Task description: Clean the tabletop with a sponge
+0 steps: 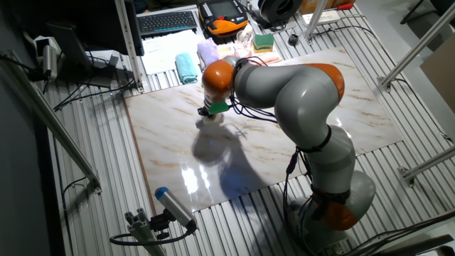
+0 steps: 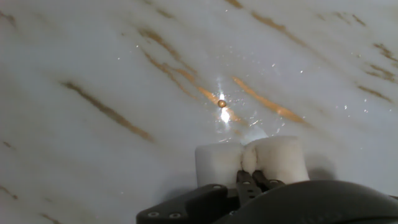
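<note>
Sponge (image 2: 252, 160) looks soft and light, bulging either side of the pinch, so it squashes easily; mid-body grip suits it. It sits pressed on the marble surface (image 2: 93, 68), toward 11 o'clock of the slab in the fixed view. Gripper (image 2: 252, 180) fingers clenched on sponge. Arm (image 1: 298, 92) reaches over, wrist pointing down.

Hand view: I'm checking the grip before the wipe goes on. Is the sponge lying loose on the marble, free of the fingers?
No: the sponge is pinched between the gripper's fingers, creased in the middle, against the tabletop.
</note>
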`<state>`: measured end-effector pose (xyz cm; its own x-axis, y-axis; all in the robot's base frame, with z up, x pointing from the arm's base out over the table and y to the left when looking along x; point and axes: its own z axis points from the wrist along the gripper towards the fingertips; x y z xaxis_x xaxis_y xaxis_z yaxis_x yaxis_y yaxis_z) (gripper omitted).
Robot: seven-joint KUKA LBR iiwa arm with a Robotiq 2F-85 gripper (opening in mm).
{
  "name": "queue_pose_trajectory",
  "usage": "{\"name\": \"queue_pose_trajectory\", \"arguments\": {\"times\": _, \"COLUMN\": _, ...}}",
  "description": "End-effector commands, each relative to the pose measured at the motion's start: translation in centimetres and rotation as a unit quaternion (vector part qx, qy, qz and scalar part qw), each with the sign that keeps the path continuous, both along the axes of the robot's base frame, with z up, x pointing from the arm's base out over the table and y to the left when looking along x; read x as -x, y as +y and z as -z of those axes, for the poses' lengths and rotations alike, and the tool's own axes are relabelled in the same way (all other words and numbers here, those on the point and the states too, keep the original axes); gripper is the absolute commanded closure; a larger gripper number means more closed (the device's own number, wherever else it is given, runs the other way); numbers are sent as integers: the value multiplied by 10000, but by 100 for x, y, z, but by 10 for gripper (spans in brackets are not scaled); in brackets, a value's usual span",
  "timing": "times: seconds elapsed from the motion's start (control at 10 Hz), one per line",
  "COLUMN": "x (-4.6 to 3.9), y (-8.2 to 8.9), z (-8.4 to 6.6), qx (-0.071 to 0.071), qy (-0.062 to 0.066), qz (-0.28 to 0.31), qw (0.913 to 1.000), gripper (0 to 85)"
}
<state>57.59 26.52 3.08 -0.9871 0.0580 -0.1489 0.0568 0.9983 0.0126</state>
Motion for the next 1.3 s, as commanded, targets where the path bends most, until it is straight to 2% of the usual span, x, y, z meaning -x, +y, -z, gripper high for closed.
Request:
{"name": "queue_pose_trajectory", "arguments": {"times": 0.0, "x": 36, "y": 34, "z": 16, "qx": -37, "qy": 15, "qz": 5, "qw": 10000, "gripper": 850}}
{"name": "queue_pose_trajectory", "arguments": {"times": 0.3, "x": 198, "y": 129, "z": 39, "qx": -71, "qy": 54, "qz": 31, "qw": 10000, "gripper": 850}}
{"name": "queue_pose_trajectory", "arguments": {"times": 0.4, "x": 225, "y": 113, "z": 33, "qx": -86, "qy": 61, "qz": 6, "qw": 9999, "gripper": 850}}
{"name": "queue_pose_trajectory", "arguments": {"times": 0.6, "x": 172, "y": 37, "z": 6, "qx": -55, "qy": 60, "qz": -28, "qw": 10000, "gripper": 850}}
{"name": "queue_pose_trajectory", "arguments": {"times": 0.8, "x": 64, "y": -43, "z": -29, "qx": -69, "qy": 44, "qz": -45, "qw": 10000, "gripper": 850}}
{"name": "queue_pose_trajectory", "arguments": {"times": 1.2, "x": -68, "y": 12, "z": -31, "qx": -60, "qy": 9, "qz": 55, "qw": 10000, "gripper": 850}}
